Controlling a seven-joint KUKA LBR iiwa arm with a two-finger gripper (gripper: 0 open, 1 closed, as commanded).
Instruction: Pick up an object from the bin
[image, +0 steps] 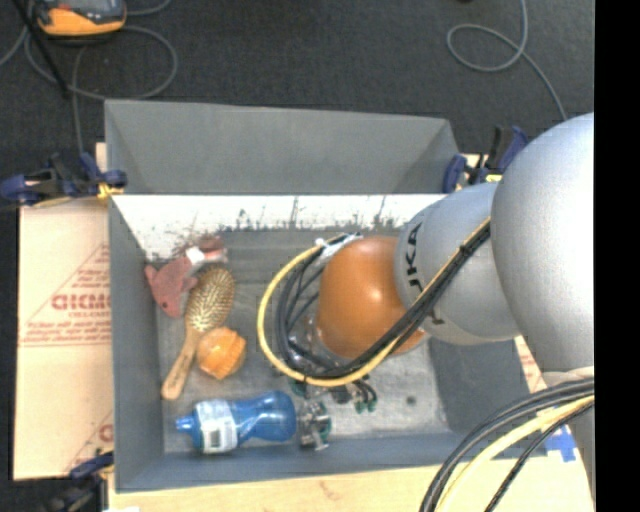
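**Gripper low beside the blue bottle**

A blue plastic bottle (240, 422) with a white label lies on its side on the floor of the grey bin (410, 400), close to the near wall. The gripper (315, 425) is down at the bottle's right end, just beside it. Whether it touches the bottle cannot be told, and the bottle is not seen between the jaws. Whether the jaws are open or closed cannot be told either, as the wrist hides much of them.

Above the gripper, up and to the right of the bottle, sits the round orange cover (360, 295) on the wrist. Black and yellow cables (268, 320) loop round the cover's left side. The grey arm (500, 270) runs off further right.

Just above the bottle's middle lies a small orange lump (221, 353). It touches the handle of a wooden hairbrush (205, 310), which slants up from above the bottle's left end with its bristles facing up. A reddish-pink thing (172, 280) lies at the brush head's upper left, farthest from the bottle.
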